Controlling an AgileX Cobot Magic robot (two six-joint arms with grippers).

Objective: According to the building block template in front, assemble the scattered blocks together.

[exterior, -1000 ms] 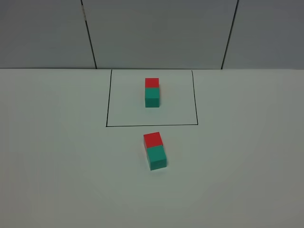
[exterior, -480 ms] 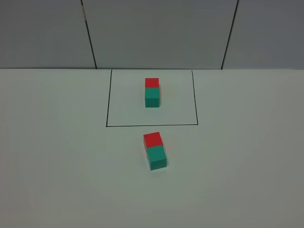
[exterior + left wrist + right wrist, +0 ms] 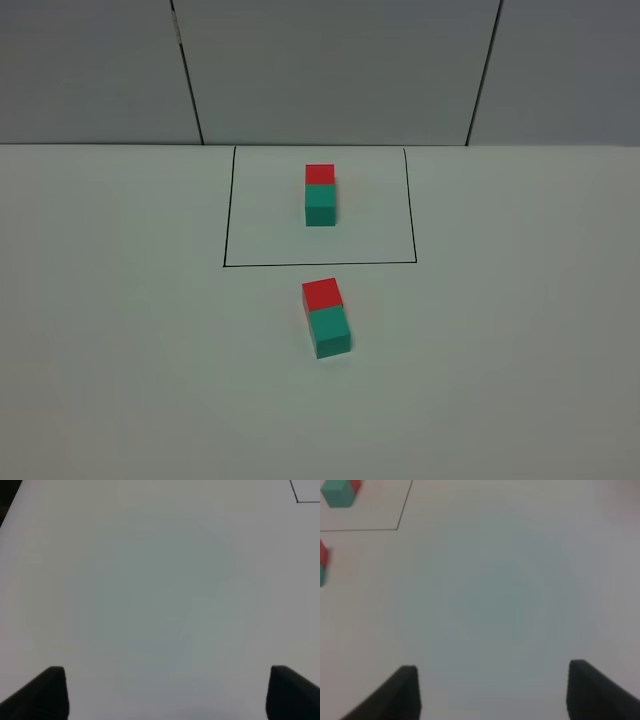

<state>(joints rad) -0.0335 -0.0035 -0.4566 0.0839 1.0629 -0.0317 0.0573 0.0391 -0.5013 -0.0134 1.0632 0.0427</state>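
grey wall panels stand behind the white table point(image 3: 120, 330). on it the building block template point(image 3: 320, 195) sits inside its black frame; just in front of the frame the scattered blocks point(image 3: 326, 318) lie joined, red behind teal. left tool point(image 3: 165, 692) and right tool point(image 3: 492, 690) hover spread wide over bare table, well apart from the blocks.

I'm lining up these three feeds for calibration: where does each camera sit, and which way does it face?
Exterior high: mounted high, facing the table and back wall; no robot parts.
Left wrist: looks past the open left gripper onto bare table and one corner of the black frame.
Right wrist: past the open right gripper; at its edge the template and joined scattered blocks.
Shared: the frame in all three; the blocks in exterior and right wrist.
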